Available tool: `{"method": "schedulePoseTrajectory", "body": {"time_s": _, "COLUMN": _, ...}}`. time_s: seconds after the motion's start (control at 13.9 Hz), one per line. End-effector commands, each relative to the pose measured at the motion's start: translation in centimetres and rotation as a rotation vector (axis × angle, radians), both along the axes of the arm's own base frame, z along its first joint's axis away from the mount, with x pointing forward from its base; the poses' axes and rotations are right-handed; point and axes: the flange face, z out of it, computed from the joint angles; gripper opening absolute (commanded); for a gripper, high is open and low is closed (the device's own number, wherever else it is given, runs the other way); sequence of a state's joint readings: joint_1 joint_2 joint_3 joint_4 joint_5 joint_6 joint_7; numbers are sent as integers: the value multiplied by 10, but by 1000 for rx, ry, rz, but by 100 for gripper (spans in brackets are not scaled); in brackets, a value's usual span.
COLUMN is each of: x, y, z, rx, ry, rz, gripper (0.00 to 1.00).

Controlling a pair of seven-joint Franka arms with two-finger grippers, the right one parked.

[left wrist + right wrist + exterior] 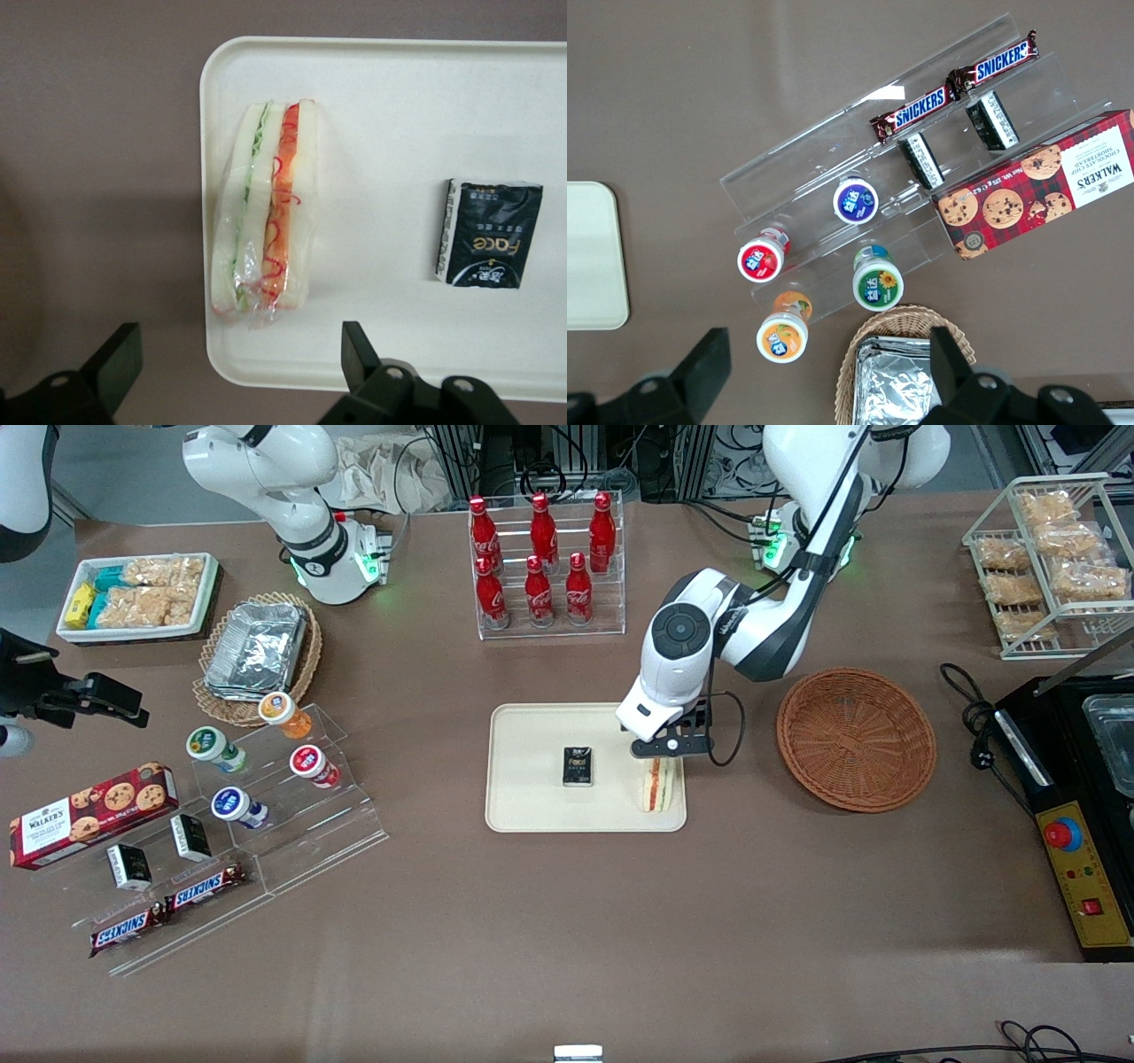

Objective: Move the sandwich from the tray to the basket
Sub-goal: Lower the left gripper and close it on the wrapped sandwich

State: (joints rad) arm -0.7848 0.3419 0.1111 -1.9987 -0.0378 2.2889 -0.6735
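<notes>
One sandwich (658, 786) on tray (532, 784) | end effector (671, 745) above tray's edge | fingers apart

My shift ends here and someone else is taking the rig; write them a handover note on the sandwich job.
The gripper: open, holding nothing, above the tray, close to the sandwich.
The sandwich: wrapped, lying on the tray, a small black packet beside it.
The basket: beside the tray, toward the working arm's end.
Done: neither grasp nor transfer.
Remaining: grip the sandwich, lift it, set it in the basket, release.
</notes>
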Motion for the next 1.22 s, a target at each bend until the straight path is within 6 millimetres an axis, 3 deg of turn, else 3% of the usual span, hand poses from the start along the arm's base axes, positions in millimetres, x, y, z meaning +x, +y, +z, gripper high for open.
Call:
{"method": "schedulePoseTrajectory", "body": {"time_s": 0.0, "x": -1, "y": -13, "z": -18, "rx": -5, "ry": -40, "rz": -14, "gripper": 100}}
{"method": "schedulePoseTrajectory", "body": {"time_s": 0.43, "x": -3, "y": -14, "z": -48, "rx": -2, "ry": -48, "rz": -32, "gripper": 99}}
{"method": "schedulePoseTrajectory", "body": {"time_s": 0.5, "x": -4, "y": -13, "z": -51, "rx": 0, "ry": -46, "rz": -33, "gripper": 93}}
{"method": "schedulePoseTrajectory", "body": {"time_s": 0.65, "x": -4, "y": -12, "z": -54, "rx": 3, "ry": -43, "rz": -31, "gripper": 73}}
{"method": "schedulePoseTrajectory", "body": {"time_s": 0.72, "x": -2, "y": -11, "z": -53, "rx": 2, "ry": -44, "rz": -33, "gripper": 58}}
{"method": "schedulePoseTrajectory", "body": {"time_s": 0.86, "x": 0, "y": -8, "z": -52, "rx": 2, "ry": -44, "rz": -25, "gripper": 14}}
{"method": "schedulePoseTrajectory", "body": {"time_s": 0.93, "x": 0, "y": -7, "z": -49, "rx": -2, "ry": -43, "rz": -9, "gripper": 0}}
{"method": "schedulePoseTrajectory", "body": {"time_s": 1.15, "x": 8, "y": 1, "z": -33, "rx": -16, "ry": -51, "rz": 30, "gripper": 0}}
